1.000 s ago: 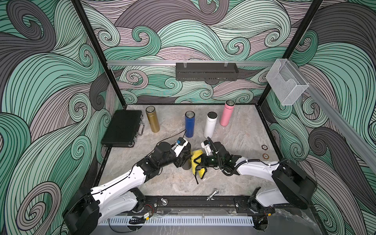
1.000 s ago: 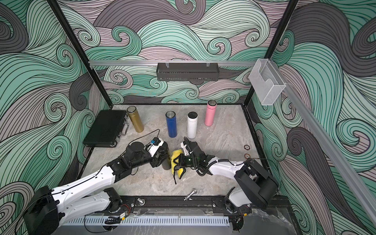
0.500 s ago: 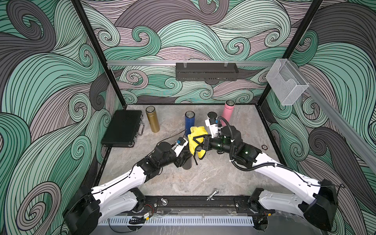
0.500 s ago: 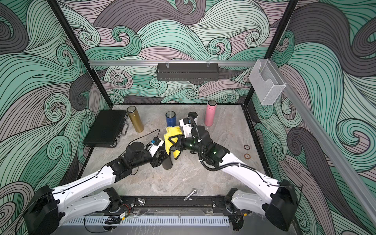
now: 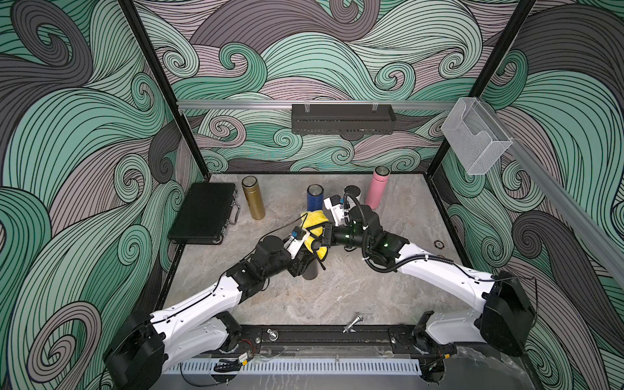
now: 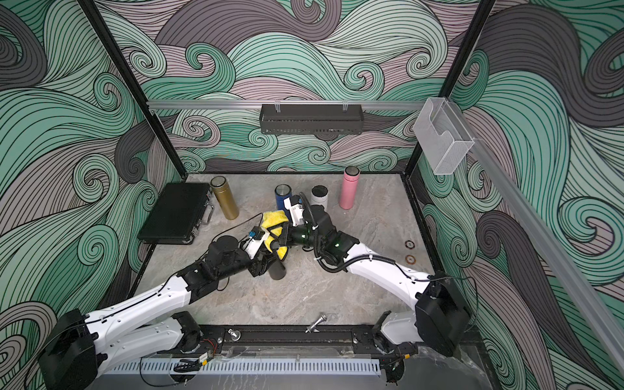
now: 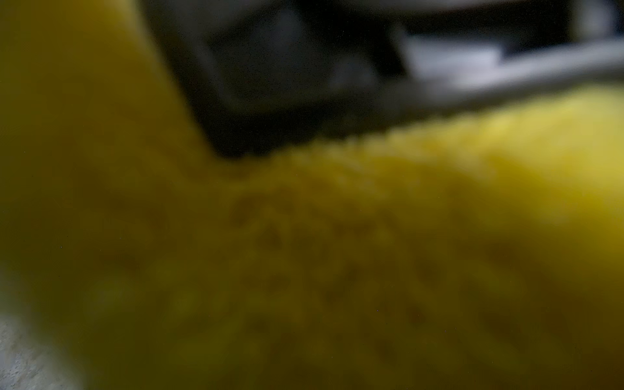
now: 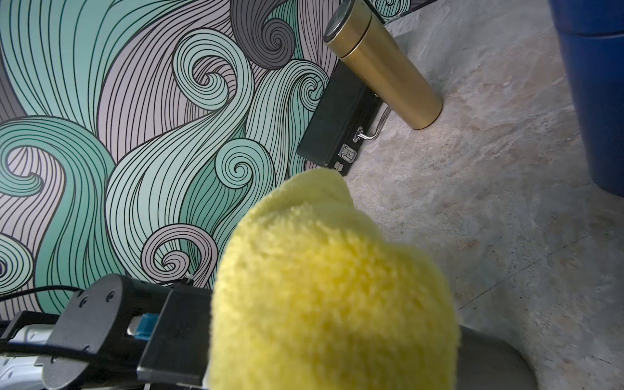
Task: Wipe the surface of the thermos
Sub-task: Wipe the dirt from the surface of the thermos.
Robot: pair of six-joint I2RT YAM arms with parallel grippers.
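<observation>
The right claw (image 5: 322, 238) is pinching the yellow cloth (image 5: 314, 220) against the dark thermos (image 5: 311, 270), which the left claw (image 5: 305, 252) is clamping upright, mid-way across the table (image 5: 341, 297). The blue thermos (image 5: 314, 197) is standing just behind, and bare surface is stretching toward the front edge.

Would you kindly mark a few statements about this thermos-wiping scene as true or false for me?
1. The right end effector grips a yellow cloth. True.
2. The gold thermos lies on its side. False: it stands upright.
3. A black case lies beside the gold thermos. True.
4. The left end effector holds the pink thermos. False: it grips a dark grey thermos; the pink thermos stands apart at the back.
</observation>
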